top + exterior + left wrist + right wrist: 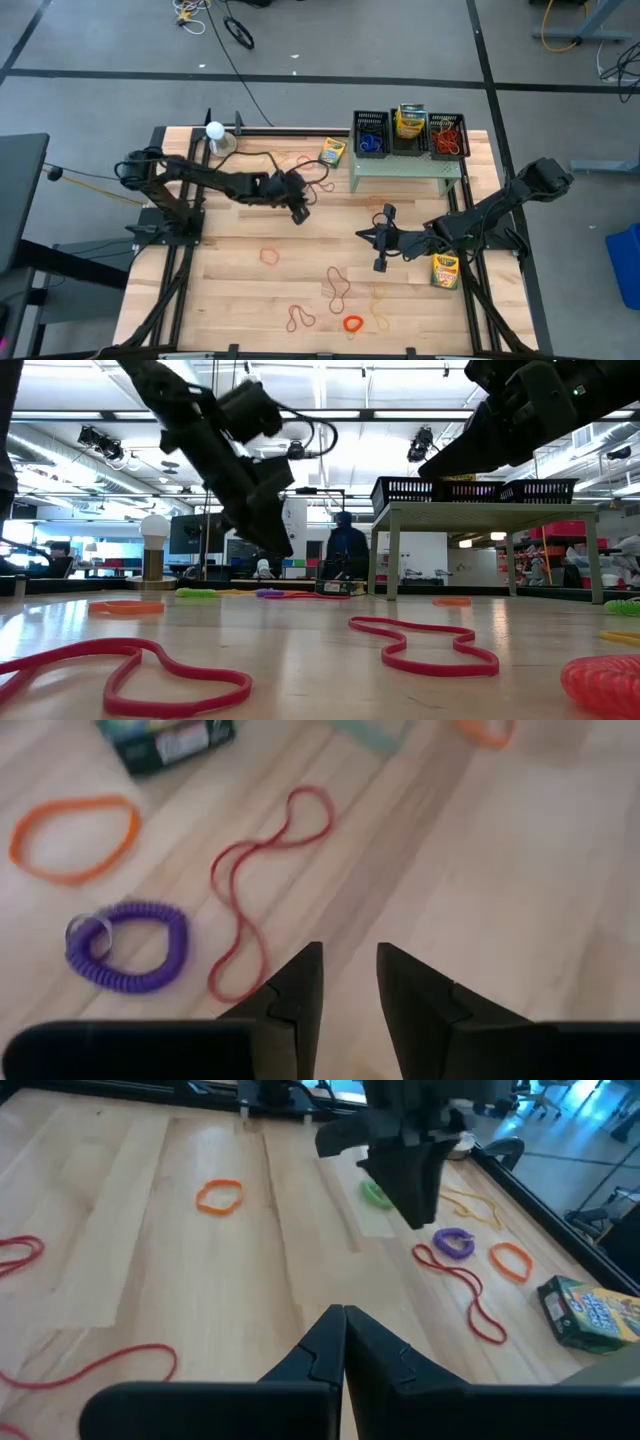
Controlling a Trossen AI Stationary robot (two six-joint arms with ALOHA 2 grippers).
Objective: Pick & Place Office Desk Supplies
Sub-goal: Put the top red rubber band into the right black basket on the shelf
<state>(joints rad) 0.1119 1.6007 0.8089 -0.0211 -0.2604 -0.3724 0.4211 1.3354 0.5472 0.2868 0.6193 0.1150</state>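
Note:
Rubber bands and coil rings lie scattered on the wooden table. My left gripper (299, 212) hangs open by a narrow gap above the table's middle; beyond its fingers (350, 995) lie a long red rubber band (258, 900), a purple coil ring (125, 946), an orange band (74, 838) and a crayon box (165, 740). My right gripper (380, 243) is shut and empty (345, 1342), well above the table right of centre. A second crayon box (445, 270) lies beside the right arm. A third crayon box (410, 121) stands in the middle basket.
A pale green stand (407, 167) at the far edge carries three black baskets (371, 132). A white ball on a base (215, 131) sits far left. Red loops (338, 288), an orange ring (268, 256) and a red coil (352, 323) lie toward the near edge.

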